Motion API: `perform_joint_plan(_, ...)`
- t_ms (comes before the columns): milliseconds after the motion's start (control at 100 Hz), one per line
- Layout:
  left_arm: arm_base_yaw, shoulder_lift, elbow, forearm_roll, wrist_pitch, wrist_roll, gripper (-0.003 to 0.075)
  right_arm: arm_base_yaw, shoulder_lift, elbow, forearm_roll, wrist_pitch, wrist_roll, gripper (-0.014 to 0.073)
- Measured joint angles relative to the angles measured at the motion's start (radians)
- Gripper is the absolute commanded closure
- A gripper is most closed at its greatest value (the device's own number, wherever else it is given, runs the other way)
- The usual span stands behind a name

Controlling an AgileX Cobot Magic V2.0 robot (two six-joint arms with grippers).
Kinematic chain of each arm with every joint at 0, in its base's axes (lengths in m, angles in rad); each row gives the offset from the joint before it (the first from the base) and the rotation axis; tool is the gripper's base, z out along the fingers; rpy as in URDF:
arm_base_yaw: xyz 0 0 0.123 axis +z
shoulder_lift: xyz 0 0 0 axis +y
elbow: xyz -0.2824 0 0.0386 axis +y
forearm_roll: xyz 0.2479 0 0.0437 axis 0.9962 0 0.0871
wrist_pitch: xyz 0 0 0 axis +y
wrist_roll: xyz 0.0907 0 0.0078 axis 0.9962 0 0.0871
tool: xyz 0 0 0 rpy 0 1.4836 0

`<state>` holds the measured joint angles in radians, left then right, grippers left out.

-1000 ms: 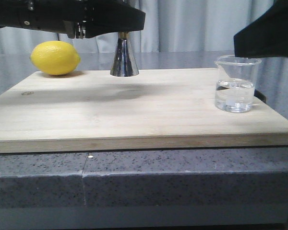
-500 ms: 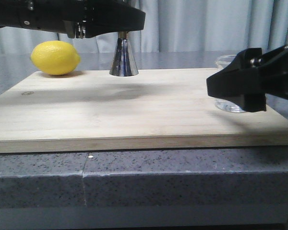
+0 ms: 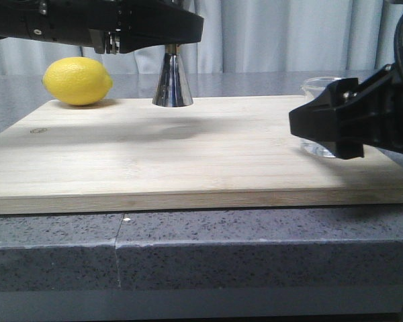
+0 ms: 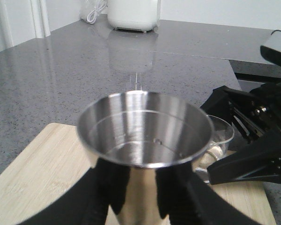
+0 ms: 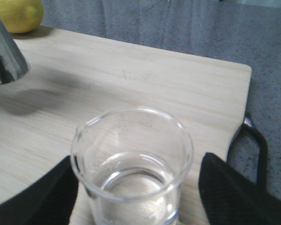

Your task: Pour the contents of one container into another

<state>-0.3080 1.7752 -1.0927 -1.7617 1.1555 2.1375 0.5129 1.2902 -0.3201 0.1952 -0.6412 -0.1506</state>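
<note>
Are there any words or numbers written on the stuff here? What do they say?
There are none that can be read.
Glass beaker: faint raised marks on its wall, too blurred to read.
Steel jigger: a line and small dots inside the cup, no numbers.
Wooden board: a small round mark near its left corner, too small to read.
Lemon: no label.

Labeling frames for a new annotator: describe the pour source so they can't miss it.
On the pale wooden board, look to its right end, where the right gripper straddles a small glass beaker. It is clear, holds clear liquid and has a pouring lip, unlike the steel jigger and yellow lemon at the far edge.
</note>
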Motion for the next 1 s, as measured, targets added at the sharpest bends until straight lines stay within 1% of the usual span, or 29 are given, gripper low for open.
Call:
perform_joint_plan(100,0.000,0.000,0.000,0.000,0.000,0.000,0.0532,0.000,0.000,0.000,-0.004,-0.004,0.000,0.0276)
perform_joint_plan(470,0.000,0.000,0.000,0.000,0.000,0.000,0.0532,0.000,-0.005,-0.002,-0.006,-0.004,-0.002,0.0276)
perform_joint_plan(610,0.000,0.000,0.000,0.000,0.000,0.000,0.0532,0.000,-0.030,-0.056,-0.006,0.033,-0.002,0.0276)
perform_joint_plan(730,0.000,0.000,0.000,0.000,0.000,0.000,0.0532,0.000,-0.057,-0.150,-0.006,0.128,-0.002,0.0276)
perform_joint_plan(800,0.000,0.000,0.000,0.000,0.000,0.000,0.0532,0.000,-0.065,-0.223,-0.006,0.213,-0.002,0.0276)
perform_joint_plan(1000,0.000,0.000,0.000,0.000,0.000,0.000,0.0532,0.000,-0.065,-0.469,-0.029,0.540,-0.016,0.0276)
